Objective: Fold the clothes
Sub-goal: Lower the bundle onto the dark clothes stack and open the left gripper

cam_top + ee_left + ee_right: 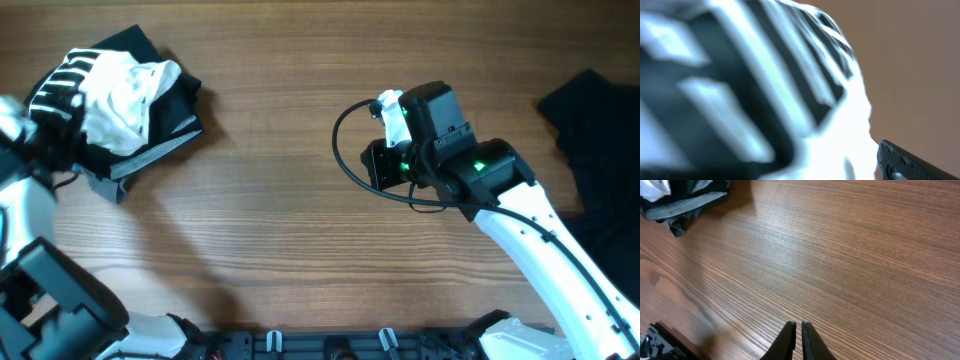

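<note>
"Scanning big to small: table (280,230) mostly bare wood; black garment (600,130) spilling off the edge at three o'clock; T-shirt (125,100) bunched at ten o'clock on a dark garment (175,125), not yet folded."

"And the grippers?"

"Right gripper (798,325) pinched together on nothing, over bare wood just off centre toward two o'clock; left gripper (40,135) against the T-shirt, its jaws wide apart."

"Risk?"

"If the left lifts with cloth snagged, it could drag the pile askew; a crumpled shirt would likely fold lopsided unless spread flat first."
</note>
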